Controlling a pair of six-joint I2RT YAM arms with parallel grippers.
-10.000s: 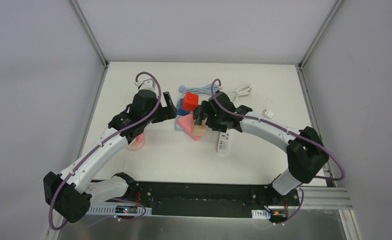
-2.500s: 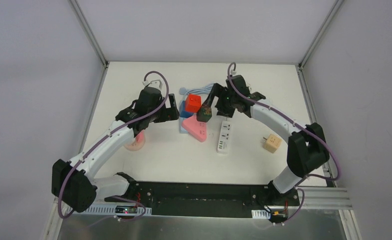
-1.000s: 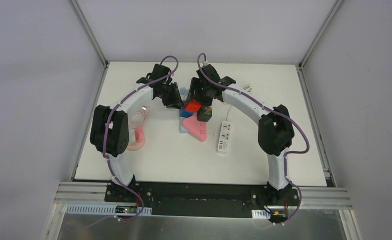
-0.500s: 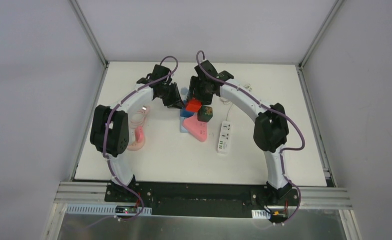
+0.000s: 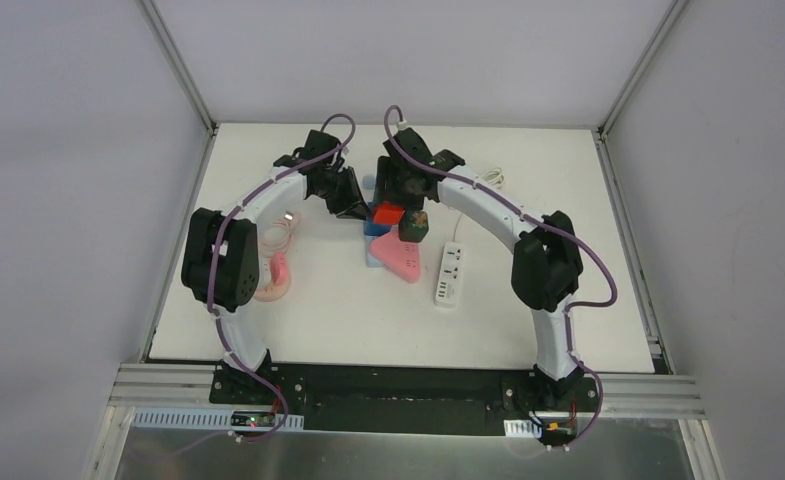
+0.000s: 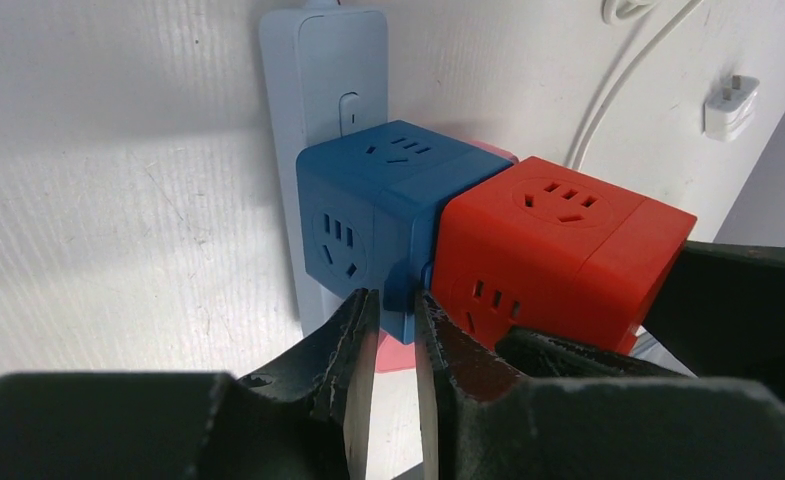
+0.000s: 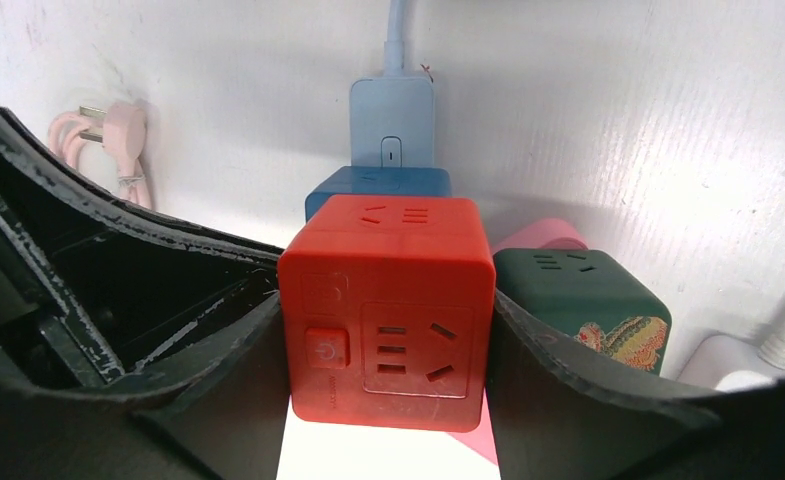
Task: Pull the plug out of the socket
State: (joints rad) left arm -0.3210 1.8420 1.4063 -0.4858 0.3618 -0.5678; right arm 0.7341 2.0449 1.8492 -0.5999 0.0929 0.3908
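Clamping red cube [image 7: 388, 310]: right fingers [image 7: 568, 380]; left fingers [image 6: 353, 345] almost closed against blue cube [image 6: 368, 220].

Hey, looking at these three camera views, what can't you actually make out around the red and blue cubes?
Any plug pins between red cube and blue cube: hidden in every view by the cubes' own bodies.
Left end effector grip: left wrist view leaves unclear whether it pinches the blue cube.
Right wrist view: red cube, inside the right end effector, hides most of the blue cube.
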